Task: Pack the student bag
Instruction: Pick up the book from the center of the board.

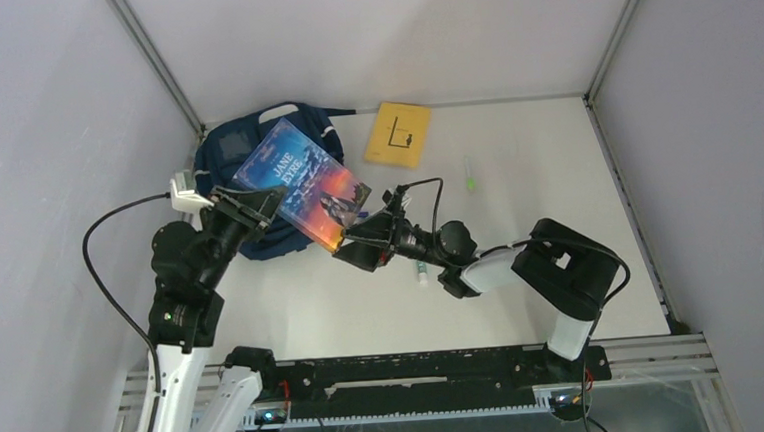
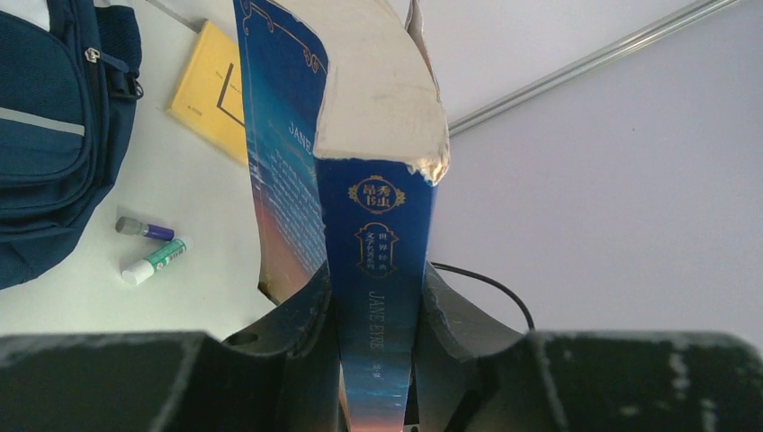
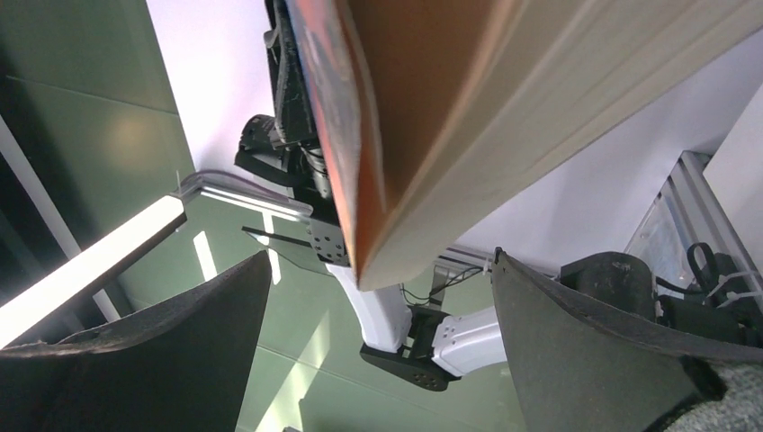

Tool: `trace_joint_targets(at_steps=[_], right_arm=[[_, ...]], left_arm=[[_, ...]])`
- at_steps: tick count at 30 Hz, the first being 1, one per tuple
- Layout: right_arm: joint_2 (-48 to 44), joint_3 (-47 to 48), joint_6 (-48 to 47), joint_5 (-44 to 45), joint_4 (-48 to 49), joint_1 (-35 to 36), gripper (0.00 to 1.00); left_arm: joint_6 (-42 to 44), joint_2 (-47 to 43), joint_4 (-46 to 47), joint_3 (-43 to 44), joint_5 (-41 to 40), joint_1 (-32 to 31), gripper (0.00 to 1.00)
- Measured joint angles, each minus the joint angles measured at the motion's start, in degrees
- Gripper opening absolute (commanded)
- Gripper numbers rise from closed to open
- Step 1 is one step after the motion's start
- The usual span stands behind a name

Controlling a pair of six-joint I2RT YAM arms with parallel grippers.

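The navy-blue student bag (image 1: 239,150) lies at the table's back left; it also shows in the left wrist view (image 2: 45,135). My left gripper (image 1: 262,205) is shut on the spine end of a blue "Jane Eyre" book (image 1: 301,186) and holds it tilted in the air beside the bag. In the left wrist view the fingers (image 2: 306,315) clamp the spine (image 2: 378,270). My right gripper (image 1: 357,240) is open at the book's lower right corner. In the right wrist view its jaws (image 3: 378,306) stand wide apart, with the book's corner (image 3: 423,135) just above the gap.
A yellow notebook (image 1: 399,133) lies at the back middle, with a green pen (image 1: 470,176) to its right. A glue stick (image 1: 422,272) lies under the right arm; the left wrist view shows it (image 2: 155,261) next to a small purple tube (image 2: 144,229).
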Motion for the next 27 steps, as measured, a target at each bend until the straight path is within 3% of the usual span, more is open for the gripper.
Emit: trace_joint_targets(at_steps=[12,27], right_arm=[[4.1,5.1,1.1,0.4,0.0,-1.2,1.00],[2.7,5.6,1.0,1.7,-0.1,-7.1,1.00]], left_arm=[[-1.9,-1.9,1.0,0.0,0.6,0.0,0.00],[-1.6,-5.8,0.7,-1.9,0.5,0.0,0.00]])
